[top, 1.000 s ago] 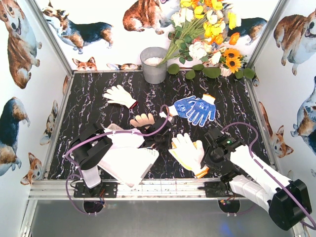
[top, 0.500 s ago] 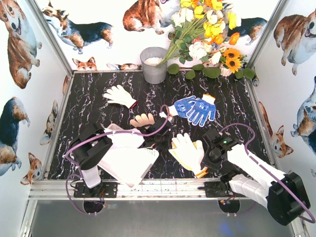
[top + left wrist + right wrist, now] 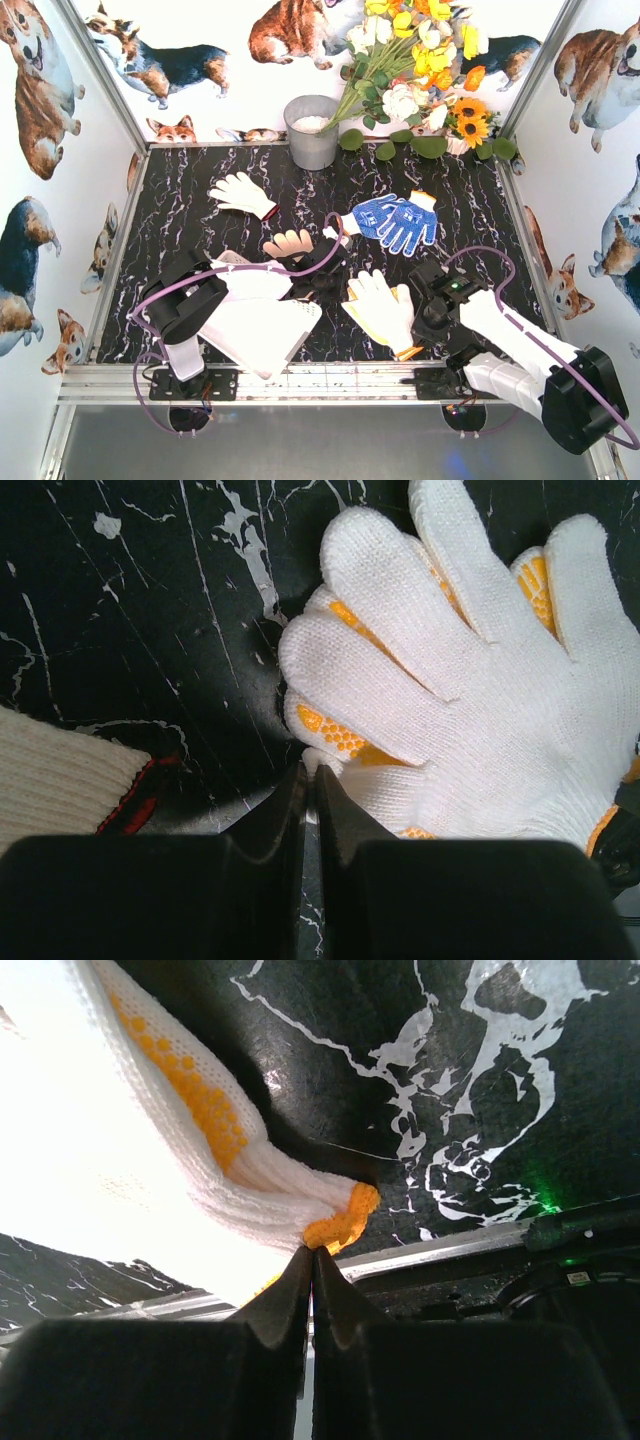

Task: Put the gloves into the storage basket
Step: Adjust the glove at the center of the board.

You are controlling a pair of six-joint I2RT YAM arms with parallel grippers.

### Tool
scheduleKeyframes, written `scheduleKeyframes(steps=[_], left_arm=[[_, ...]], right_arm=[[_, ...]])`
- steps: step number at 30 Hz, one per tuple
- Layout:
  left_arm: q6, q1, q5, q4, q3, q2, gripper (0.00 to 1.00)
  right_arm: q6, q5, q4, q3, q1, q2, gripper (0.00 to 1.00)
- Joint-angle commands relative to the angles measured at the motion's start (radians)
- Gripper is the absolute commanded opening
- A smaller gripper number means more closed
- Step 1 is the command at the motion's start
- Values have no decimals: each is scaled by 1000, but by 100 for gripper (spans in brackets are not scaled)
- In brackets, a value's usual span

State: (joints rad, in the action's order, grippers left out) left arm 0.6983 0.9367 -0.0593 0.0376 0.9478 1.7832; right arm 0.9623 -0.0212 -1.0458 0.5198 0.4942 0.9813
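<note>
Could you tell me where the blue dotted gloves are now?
In the top view, the blue dotted gloves lie right of centre on the table, between the yellow-dotted white glove nearer the arms and the flowers behind.

No readable text, labels, numbers anywhere.

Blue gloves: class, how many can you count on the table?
2, overlapping at the middle of the table: the left blue glove and, against its right side, the right blue glove. Others may lie hidden.
</note>
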Motion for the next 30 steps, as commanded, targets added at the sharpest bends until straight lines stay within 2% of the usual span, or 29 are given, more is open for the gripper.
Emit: scheduleKeyframes(steps=[1, 18, 30], left_arm=[[-34, 5, 46, 59, -22, 26, 0], [-46, 6, 59, 78, -19, 19, 0], [-57, 6, 61, 102, 12, -19, 0]], right_arm=[[-24, 61, -71, 73, 13, 3, 0], [-53, 94, -150, 118, 42, 33, 0], [-31, 66, -72, 89, 84, 94, 0]])
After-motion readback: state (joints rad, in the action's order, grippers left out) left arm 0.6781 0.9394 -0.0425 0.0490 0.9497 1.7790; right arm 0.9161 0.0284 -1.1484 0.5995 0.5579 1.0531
